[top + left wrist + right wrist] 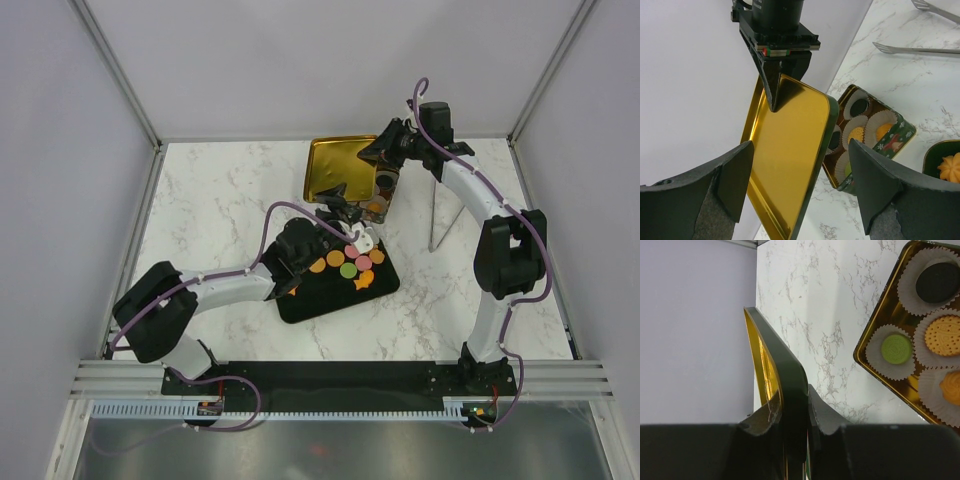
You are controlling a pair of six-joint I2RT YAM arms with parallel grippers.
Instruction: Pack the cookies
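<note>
r gripper [792, 412] clamped on lid [335, 170] edge, upper centre of top view; level it over tin [892, 142] w/ cookies [896, 348], lower square. l gripper [800, 150] open, empty.

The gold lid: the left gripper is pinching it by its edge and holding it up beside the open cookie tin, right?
Not quite. It is the right gripper that pinches the lid by its edge, holding it up beside the open cookie tin; the right wrist view shows it. The left gripper is open and empty.
</note>
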